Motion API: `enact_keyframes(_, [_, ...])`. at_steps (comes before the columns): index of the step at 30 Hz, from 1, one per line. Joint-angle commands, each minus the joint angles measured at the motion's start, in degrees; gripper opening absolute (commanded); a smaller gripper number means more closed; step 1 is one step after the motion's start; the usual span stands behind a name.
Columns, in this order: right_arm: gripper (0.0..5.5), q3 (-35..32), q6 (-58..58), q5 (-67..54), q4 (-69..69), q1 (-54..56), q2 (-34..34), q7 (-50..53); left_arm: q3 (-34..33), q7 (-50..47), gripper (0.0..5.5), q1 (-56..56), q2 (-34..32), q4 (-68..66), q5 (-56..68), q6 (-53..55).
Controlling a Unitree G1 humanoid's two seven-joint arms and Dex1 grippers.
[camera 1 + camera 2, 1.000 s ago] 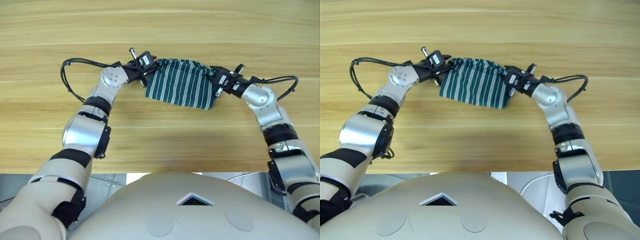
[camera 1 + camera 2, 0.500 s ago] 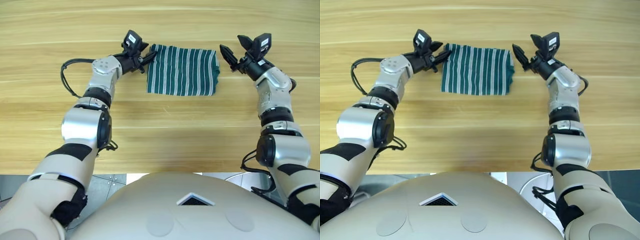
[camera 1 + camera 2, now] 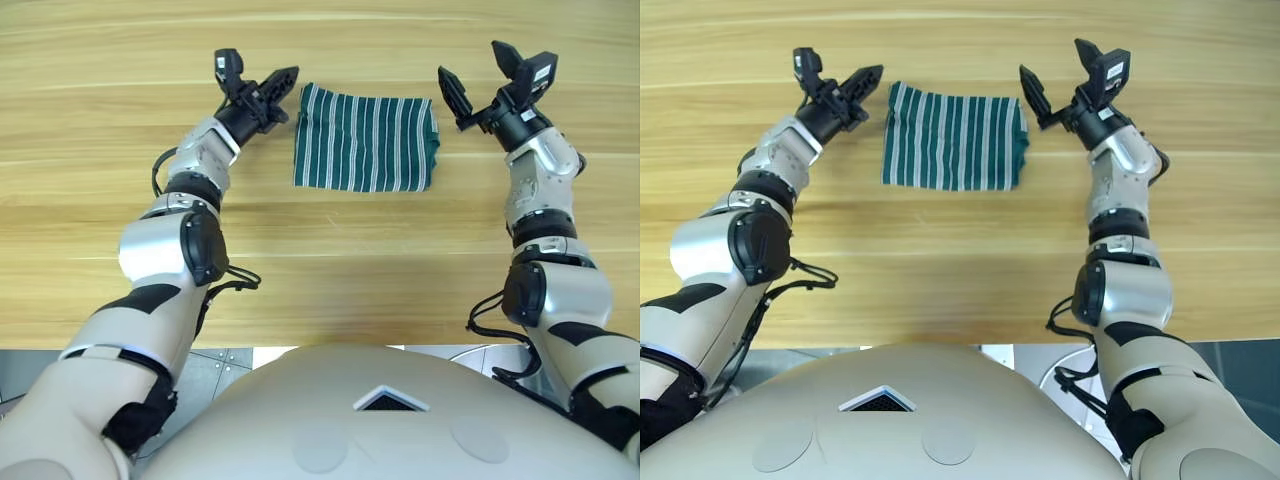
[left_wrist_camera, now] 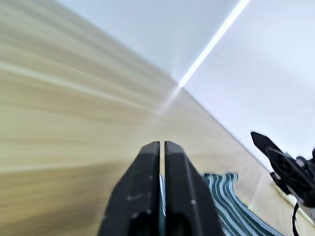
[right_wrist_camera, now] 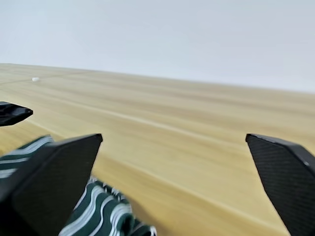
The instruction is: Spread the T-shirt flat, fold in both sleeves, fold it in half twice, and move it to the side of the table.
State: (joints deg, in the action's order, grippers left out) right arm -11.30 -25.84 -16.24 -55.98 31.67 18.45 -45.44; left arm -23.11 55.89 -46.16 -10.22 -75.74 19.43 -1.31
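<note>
The T-shirt [image 3: 365,139], dark green with white stripes, lies folded into a small rectangle on the wooden table [image 3: 320,260]. My left gripper [image 3: 284,80] hovers just beyond the shirt's far left corner, shut and holding nothing. In the left wrist view its fingers [image 4: 162,143] are pressed together, with the shirt [image 4: 231,206] below them. My right gripper [image 3: 476,75] is raised beside the shirt's far right corner, open and apart from the cloth. The right wrist view shows its fingers [image 5: 173,138] spread wide over the shirt's edge [image 5: 98,216].
Bare wooden tabletop surrounds the shirt on all sides, with wide room to the left, right and far side. The table's near edge [image 3: 300,346] runs just in front of me.
A second ago both grippers were pinching the shirt's far corners. They let go; the shirt now lies flat, and both arms have drawn outward and away from it.
</note>
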Motion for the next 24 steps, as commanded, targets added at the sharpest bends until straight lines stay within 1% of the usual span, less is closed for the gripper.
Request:
enact_keyframes(1, [5.40, 0.9, -5.7, 0.3, 5.8, -0.6, -1.9, -1.3, -3.7, 10.5, 0.01, 1.3, -0.6, 3.7, 4.3, -8.9])
enact_keyframes(2, [5.40, 1.7, -6.9, 1.0, 7.1, -1.0, -2.2, -1.4, -4.5, 13.5, 0.01, 2.0, -0.7, 4.5, 5.3, -11.3])
enact_keyframes(3, [5.20, 2.6, -8.0, 2.1, 7.9, -1.3, -2.4, -1.3, -5.2, 16.8, 0.00, 2.6, -0.6, 5.3, 6.4, -12.6])
enact_keyframes(6, [4.70, 6.7, -11.7, 8.2, 8.4, -1.1, -3.0, 1.5, -6.5, 31.8, 0.00, 5.8, -0.1, 10.5, 11.6, -13.1])
enact_keyframes(8, [4.39, 9.2, -13.6, 12.7, 7.9, -0.1, -3.2, 4.7, -3.7, 36.0, 0.00, 9.4, 0.8, 15.6, 13.8, -12.6])
enact_keyframes(10, [3.97, 11.5, -14.8, 16.6, 7.1, 0.8, -3.4, 7.6, -0.2, 36.6, 0.00, 12.8, 1.6, 18.9, 14.3, -13.7])
enact_keyframes(13, [3.50, 15.2, -16.1, 23.4, 6.1, 2.3, -3.2, 12.6, 3.3, 36.6, 0.00, 16.7, 2.6, 20.7, 14.8, -14.7])
enact_keyframes(14, [3.17, 16.2, -16.3, 25.1, 5.9, 2.8, -3.0, 14.0, 4.0, 36.6, 0.00, 17.4, 2.8, 20.7, 15.0, -14.9])
enact_keyframes(15, [2.96, 17.3, -16.5, 27.1, 5.5, 3.3, -2.8, 15.5, 4.7, 36.6, 0.00, 18.0, 3.0, 20.3, 15.0, -15.4])
enact_keyframes(17, [2.74, 19.4, -16.8, 30.5, 5.0, 4.3, -2.2, 17.8, 5.0, 36.6, 0.00, 18.5, 3.3, 18.6, 14.9, -16.2])
enact_keyframes(18, [2.50, 20.3, -16.8, 31.8, 4.9, 4.8, -2.0, 18.5, 5.0, 36.5, 0.00, 18.4, 3.4, 17.5, 14.6, -16.7])
enact_keyframes(22, [1.90, 23.3, -17.1, 35.4, 5.6, 6.2, -0.8, 20.0, 4.0, 36.4, 0.00, 17.1, 3.2, 12.3, 13.4, -17.8])
enact_keyframes(24, [1.49, 24.4, -17.1, 36.3, 6.0, 6.6, -0.3, 20.1, 3.5, 36.3, 0.00, 16.7, 3.2, 10.8, 13.1, -18.1])
